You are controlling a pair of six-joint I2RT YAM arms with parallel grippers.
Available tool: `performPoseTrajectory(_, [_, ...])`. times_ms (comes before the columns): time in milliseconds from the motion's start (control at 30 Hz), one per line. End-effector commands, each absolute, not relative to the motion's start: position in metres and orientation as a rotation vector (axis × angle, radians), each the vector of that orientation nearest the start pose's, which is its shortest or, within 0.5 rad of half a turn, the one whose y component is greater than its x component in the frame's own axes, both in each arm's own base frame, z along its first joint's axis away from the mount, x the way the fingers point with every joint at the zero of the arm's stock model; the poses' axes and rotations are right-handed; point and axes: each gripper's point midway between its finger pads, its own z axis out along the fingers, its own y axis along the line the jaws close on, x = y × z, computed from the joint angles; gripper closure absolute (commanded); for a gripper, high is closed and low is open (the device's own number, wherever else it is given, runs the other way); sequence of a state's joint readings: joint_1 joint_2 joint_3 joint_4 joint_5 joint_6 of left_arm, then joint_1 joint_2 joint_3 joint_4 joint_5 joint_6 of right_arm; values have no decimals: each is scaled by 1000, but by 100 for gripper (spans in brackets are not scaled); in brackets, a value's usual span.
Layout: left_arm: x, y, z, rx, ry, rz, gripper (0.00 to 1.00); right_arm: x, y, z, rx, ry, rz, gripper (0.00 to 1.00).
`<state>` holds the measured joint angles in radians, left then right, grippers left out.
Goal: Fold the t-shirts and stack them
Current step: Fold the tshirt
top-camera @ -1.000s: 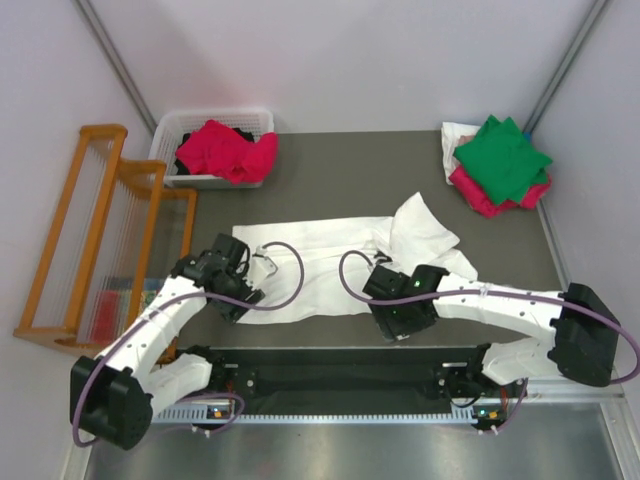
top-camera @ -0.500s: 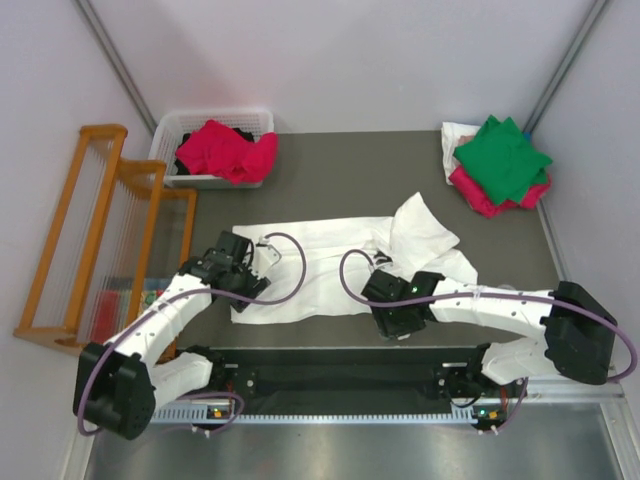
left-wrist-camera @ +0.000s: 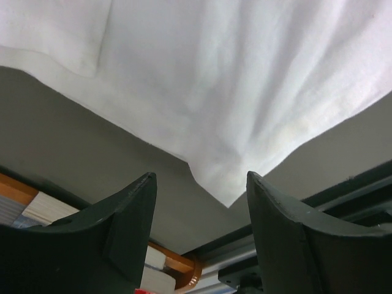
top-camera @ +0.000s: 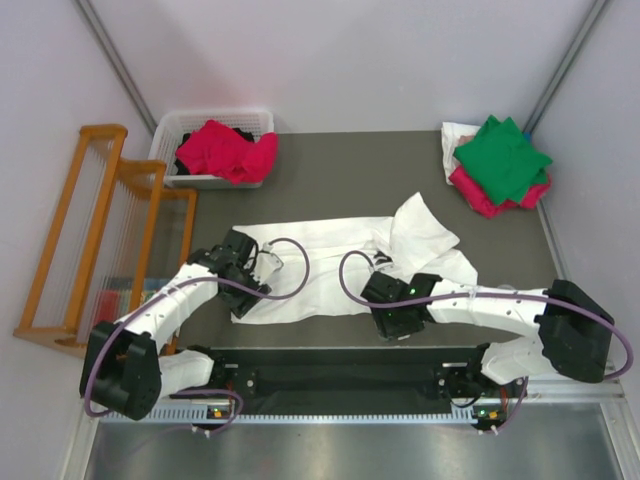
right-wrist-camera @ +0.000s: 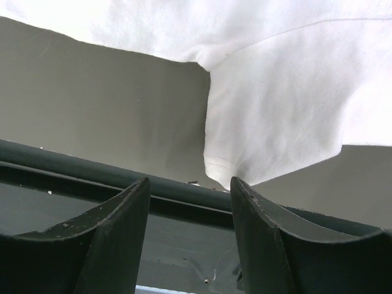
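The white t-shirt (top-camera: 320,240) lies flat on the dark table with its long axis running left to right across both arms. One sleeve is crumpled up at its right end. The coming move, as I judge it, turns on its near edge, the side facing the arm bases, which both grippers must catch.

At the shirt's left near corner is the left gripper (left-wrist-camera: 199,184). Its fingers (left-wrist-camera: 131,202) are spread, and the pointed corner of cloth hangs just ahead of the gap, not yet inside it. At the shirt's near edge towards its right end is the right gripper (right-wrist-camera: 188,184). Its fingers (right-wrist-camera: 122,208) are spread too, with a hemmed corner dipping towards the gap. I see nothing pinched on either side. Each arm is nearer its own end, so I'd ease both forward before closing.

Well beyond the shirt's far right corner sit the folded green and crimson shirts (top-camera: 500,160). Beyond its far left corner is the white basket (top-camera: 165,130), holding a crimson shirt (top-camera: 225,150).
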<state>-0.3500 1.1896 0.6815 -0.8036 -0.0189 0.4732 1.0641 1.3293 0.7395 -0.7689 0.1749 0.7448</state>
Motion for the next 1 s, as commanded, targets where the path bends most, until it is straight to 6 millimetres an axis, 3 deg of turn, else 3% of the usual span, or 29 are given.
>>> performPoseTrajectory(0, [176, -49, 57, 1186, 2696, -18, 35, 115, 194, 32, -427, 2810, 89, 45])
performPoseTrajectory(200, [173, -45, 64, 1271, 2659, -8, 40, 119, 195, 33, -418, 2807, 86, 45])
performPoseTrajectory(500, [157, -47, 44, 1395, 2758, -48, 45, 124, 197, 36, -403, 2800, 93, 46])
performPoseTrajectory(967, [159, -47, 29, 1400, 2775, -44, 45, 130, 195, 39, -395, 2801, 94, 46])
